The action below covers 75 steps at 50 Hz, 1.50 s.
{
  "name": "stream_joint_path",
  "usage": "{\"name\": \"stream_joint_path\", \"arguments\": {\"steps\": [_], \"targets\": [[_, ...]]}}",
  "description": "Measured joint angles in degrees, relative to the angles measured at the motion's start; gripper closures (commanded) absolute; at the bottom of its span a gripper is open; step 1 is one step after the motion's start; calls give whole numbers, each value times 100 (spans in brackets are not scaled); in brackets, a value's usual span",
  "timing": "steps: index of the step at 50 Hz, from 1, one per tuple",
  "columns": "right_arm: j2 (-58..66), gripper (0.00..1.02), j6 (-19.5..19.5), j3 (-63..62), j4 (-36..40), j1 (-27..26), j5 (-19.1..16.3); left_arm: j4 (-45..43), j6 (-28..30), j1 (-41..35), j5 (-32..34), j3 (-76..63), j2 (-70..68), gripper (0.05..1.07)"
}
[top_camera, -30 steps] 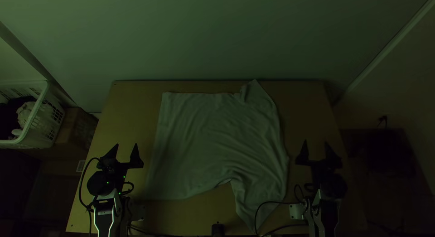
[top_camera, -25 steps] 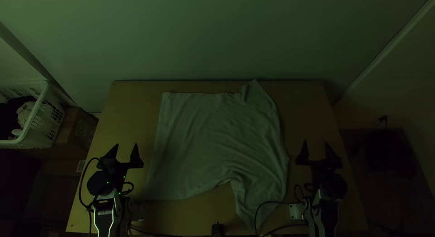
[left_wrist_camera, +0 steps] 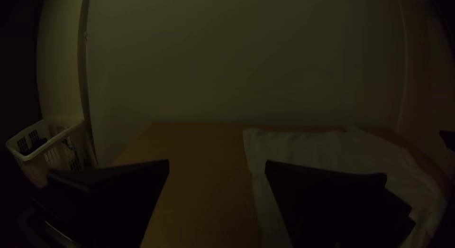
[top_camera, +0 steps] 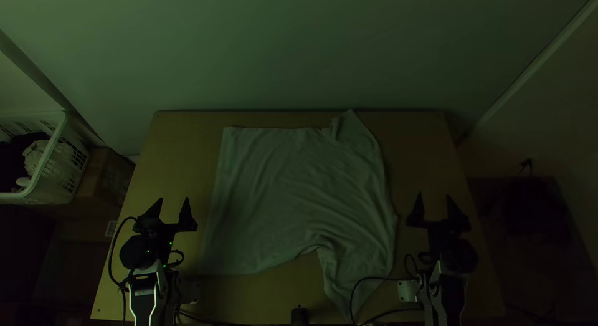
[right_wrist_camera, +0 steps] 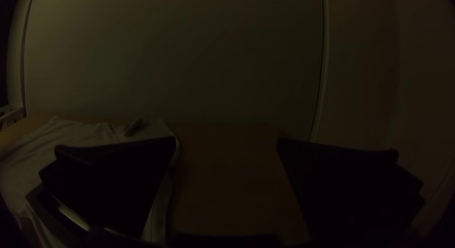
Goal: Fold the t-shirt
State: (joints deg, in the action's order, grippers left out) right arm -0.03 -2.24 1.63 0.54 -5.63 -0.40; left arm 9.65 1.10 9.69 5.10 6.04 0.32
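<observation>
T-shirt (top_camera: 299, 195) looks soft and floppy, so we'd pinch its hem corners; both tools (top_camera: 174, 207) (top_camera: 436, 204) gape empty.

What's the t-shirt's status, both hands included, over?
Left hand open, empty. Right hand open, empty. T-shirt spread out, creased. Black cable crossing its near end in top view.

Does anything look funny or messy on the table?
Yes, the t-shirt looks lopsided. It's spread out, but one pointy part stretches toward the table's near edge, with wrinkles bunched beside it. Another corner pokes out at the far edge, next to a little crumple. Nothing looks spilled or torn.
</observation>
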Motion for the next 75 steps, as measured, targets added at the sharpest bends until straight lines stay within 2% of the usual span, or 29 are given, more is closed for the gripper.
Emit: {"name": "stream_joint_path", "arguments": {"steps": [18, 57, 68, 75], "targets": [[0, 4, 0, 0, 0, 225, -2, 0, 2, 0, -2, 0, 0, 10], [2, 4, 70, 59, -4, 225, -2, 11, 2, -20, -240, 17, 15, 10], [125, 4, 68, 509, -140, 225, -2, 81, -20, 2, -243, 546, 898, 10], [793, 4, 66, 999, -459, 225, -2, -162, -63, 2, -243, 1147, 1674, 10]]}}
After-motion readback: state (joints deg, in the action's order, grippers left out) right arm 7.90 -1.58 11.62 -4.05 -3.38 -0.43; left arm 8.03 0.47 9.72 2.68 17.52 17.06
